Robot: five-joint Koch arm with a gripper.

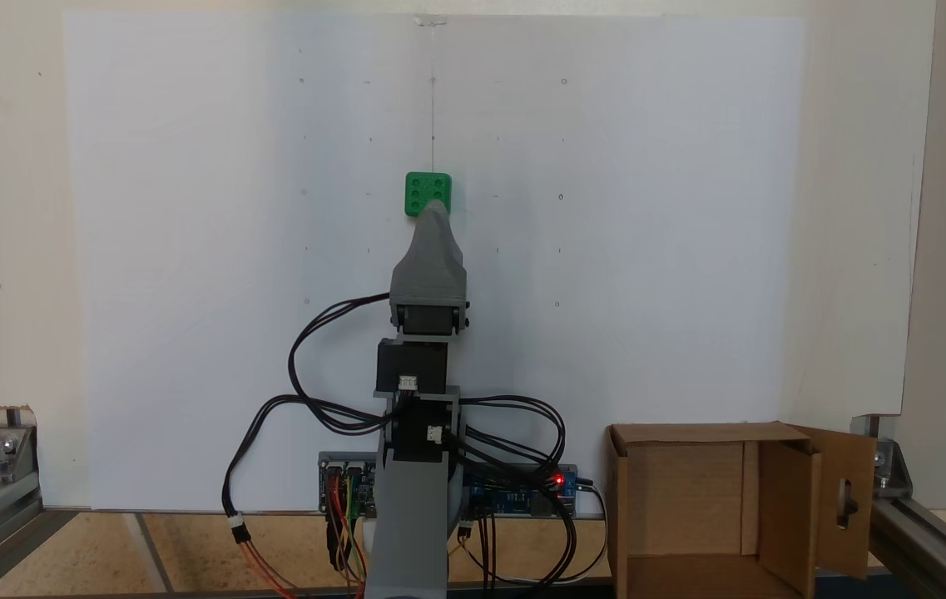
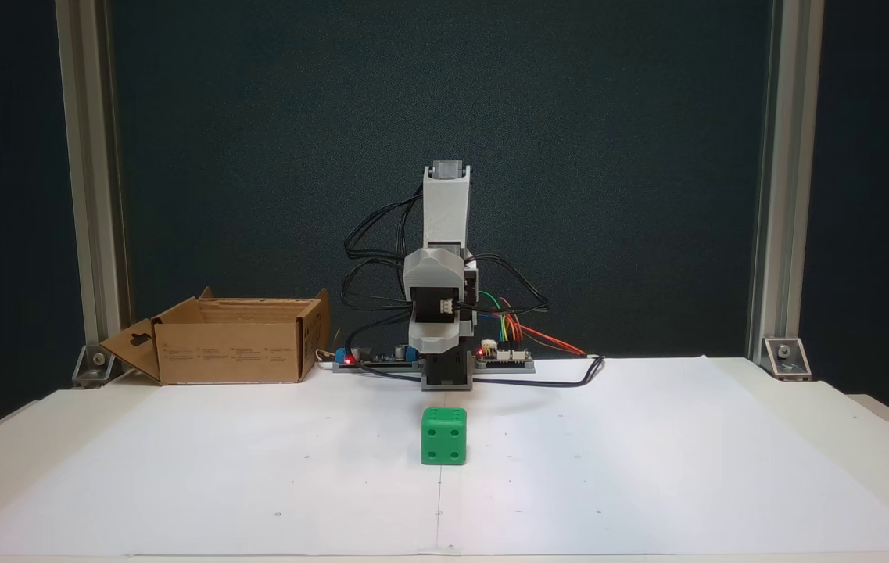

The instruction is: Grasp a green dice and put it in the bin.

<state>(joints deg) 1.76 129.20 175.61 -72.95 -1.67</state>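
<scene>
Directly ahead of jaws — green dice (image 2: pixel 444 435) on paper, untouched.

— What covers the tabletop (image 2: pixel 843 407)?
— A large white paper sheet (image 1: pixel 190 249), marked with small dots and a thin centre line; both fixed views show it.

— And around the edges?
— Aluminium frame posts (image 2: pixel 772 180) stand at the back corners, fixed with metal corner brackets (image 2: pixel 784 356). Behind them hangs a dark backdrop (image 2: pixel 616 156).

— Any electronics?
— Circuit boards (image 1: pixel 522 499) lie at the sheet's edge, with a red light (image 1: pixel 557 480) glowing. Black cables (image 1: pixel 306 399) loop around them, and coloured wires (image 2: pixel 522 328) fan out to one side. Bare wood (image 1: pixel 190 549) shows beside the sheet.
</scene>
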